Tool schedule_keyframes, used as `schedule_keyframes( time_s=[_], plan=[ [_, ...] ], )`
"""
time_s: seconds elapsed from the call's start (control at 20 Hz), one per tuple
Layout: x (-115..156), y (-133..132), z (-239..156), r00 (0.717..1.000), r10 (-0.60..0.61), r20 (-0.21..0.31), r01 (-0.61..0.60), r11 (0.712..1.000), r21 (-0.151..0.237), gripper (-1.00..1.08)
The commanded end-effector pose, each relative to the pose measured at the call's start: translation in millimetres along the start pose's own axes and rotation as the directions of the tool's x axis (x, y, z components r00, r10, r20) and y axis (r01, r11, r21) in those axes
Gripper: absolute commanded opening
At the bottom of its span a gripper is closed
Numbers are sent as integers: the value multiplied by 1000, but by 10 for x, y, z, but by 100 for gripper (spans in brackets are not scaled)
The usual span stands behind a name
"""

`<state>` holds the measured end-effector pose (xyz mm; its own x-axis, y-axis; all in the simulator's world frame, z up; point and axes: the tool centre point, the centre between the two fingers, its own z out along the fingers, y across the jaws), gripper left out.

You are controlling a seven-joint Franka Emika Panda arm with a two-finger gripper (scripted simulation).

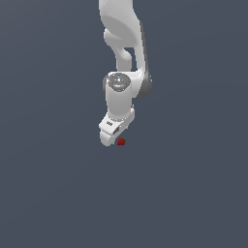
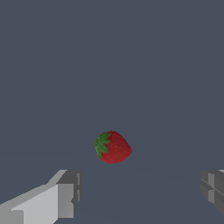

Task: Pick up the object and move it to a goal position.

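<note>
Gripper [image 2: 140,194] over strawberry [image 2: 113,147].
Fingers [image 2: 65,199] spread wide, strawberry between them, untouched, on the floor [image 1: 193,193].

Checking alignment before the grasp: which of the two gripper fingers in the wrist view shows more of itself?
The pale finger with the long light body; the other finger is cut off at the picture's edge. The strawberry lies beyond both, untouched.

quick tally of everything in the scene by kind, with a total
strawberry: 1
robot arm: 1
claw: 1, open, with the strawberry lying apart from both fingers
total: 3
</note>
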<state>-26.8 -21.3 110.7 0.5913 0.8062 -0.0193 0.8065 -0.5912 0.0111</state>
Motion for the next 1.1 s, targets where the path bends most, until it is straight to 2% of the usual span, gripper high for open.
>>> schedule_keyframes(
  time_s=[0.0,0.35,0.7,1.05],
  plan=[
    [-5,-21,47,997,-73,-1,73,997,1,100],
    [-18,-82,174,963,-268,-7,268,963,2,100],
    [-25,-144,285,898,-440,-14,440,898,1,100],
    [-28,-186,353,840,-542,-20,542,840,-1,100]
  ],
)
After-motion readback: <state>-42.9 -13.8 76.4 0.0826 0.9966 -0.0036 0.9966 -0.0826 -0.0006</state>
